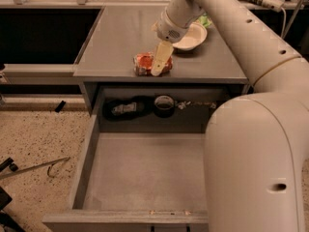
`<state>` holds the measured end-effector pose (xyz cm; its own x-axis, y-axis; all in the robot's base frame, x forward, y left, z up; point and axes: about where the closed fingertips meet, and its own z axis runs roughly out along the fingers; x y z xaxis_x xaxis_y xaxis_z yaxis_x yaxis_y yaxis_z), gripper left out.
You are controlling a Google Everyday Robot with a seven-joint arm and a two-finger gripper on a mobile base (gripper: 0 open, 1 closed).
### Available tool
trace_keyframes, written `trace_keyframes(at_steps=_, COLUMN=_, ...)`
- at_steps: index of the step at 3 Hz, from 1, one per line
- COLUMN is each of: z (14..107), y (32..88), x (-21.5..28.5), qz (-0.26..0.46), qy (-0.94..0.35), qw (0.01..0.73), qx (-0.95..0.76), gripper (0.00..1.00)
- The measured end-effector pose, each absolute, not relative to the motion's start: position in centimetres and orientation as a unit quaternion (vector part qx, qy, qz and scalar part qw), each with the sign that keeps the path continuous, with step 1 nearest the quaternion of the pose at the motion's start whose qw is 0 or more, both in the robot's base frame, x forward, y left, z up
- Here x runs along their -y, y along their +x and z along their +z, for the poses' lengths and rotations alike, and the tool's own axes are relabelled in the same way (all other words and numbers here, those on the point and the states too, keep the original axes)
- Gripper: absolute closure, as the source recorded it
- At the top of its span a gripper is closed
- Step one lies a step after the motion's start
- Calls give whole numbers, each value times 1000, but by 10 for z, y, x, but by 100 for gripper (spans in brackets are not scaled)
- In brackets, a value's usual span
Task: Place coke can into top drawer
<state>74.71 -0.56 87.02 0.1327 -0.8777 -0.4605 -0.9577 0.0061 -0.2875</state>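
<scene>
Red-orange and dented, the small metal coke can (144, 64) with white markings is seen lying on its side on the flat grey counter (120, 33), close to the front edge. The cream-coloured tool (158, 67) is reached down onto it from above and behind, and its long pale blade is laid across the right-hand part of the can, so that some of the can is hidden. The left part of the can is left exposed beside the tool. Tool and can appear to be touching, but whether the tool is spread wide, narrowed or clamped on the can cannot be told from this angle.

Just behind the tool, a shallow round white bowl (192, 36) is set on the counter, and a scrap of green chip bag (206, 20) is glimpsed past its far rim.

Below the counter's front edge, the wide, shallow grey top drawer (145, 173) is pulled fully out, with its flat floor, low side walls and front panel shown. The can is placed well above and behind it, not inside. In the dark recess behind the drawer, a round black-rimmed object (164, 105) and a dark lump (124, 110) can be made out; what they are is not clear. Much of the right foreground is filled by the bulky cream robot arm (251, 163)
</scene>
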Motion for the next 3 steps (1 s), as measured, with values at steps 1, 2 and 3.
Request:
trace_keyframes(at_steps=1, z=858, y=747, x=9, qz=83, qy=-699, qw=261, qx=-661, gripper=0)
trace_keyframes(at_steps=2, z=857, y=747, x=9, qz=83, qy=-699, qw=260, qx=-661, gripper=18)
trace_keyframes(at_steps=3, z=857, y=747, x=9, qz=83, qy=-699, qw=260, qx=-661, gripper=41)
